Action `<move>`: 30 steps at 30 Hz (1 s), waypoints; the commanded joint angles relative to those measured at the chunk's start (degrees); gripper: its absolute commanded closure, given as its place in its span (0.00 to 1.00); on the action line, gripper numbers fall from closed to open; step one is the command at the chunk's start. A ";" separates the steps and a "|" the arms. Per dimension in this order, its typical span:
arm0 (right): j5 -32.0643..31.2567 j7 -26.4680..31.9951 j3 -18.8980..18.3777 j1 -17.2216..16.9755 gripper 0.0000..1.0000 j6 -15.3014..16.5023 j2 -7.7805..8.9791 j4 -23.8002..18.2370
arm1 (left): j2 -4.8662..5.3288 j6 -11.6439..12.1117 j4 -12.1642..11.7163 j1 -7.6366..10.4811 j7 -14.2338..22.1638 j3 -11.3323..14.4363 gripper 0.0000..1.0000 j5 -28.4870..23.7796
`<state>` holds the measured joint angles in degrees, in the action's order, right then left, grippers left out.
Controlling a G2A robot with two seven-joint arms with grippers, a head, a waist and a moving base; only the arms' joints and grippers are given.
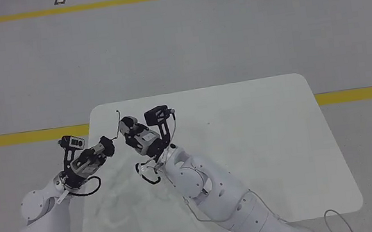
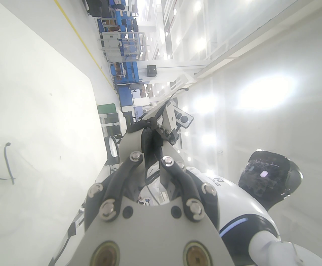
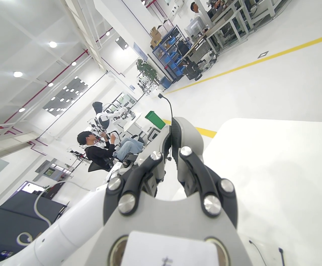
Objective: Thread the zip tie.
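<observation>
We find the top camera above the arms, looking straight down from well up; it takes in the whole worktop and the floor past its far edge; the left wrist camera sits close behind the left jaws and faces along them, across the worktop towards the right wrist camera and the hall behind it; that right wrist camera sits as close behind the right jaws and faces out over the worktop's far left corner into the hall; top and right wrist views share the zip tie pinched in the right jaws; all three share the worktop and the yellow floor lines.
</observation>
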<state>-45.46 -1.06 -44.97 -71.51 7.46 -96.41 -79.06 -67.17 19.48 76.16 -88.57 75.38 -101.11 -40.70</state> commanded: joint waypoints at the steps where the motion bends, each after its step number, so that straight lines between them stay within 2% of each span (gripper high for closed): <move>1: 0.03 -0.44 0.09 0.07 1.00 0.11 -0.05 0.24 | 0.00 0.00 0.00 0.00 0.00 0.00 1.00 0.00; 30: 0.12 -1.87 0.31 0.77 1.00 0.80 -0.44 1.76 | 0.00 0.00 0.00 0.00 0.00 0.00 1.00 0.00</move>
<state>-45.33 -2.90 -44.67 -70.74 8.24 -96.84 -77.30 -67.17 19.48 76.16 -88.57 75.38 -101.11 -40.70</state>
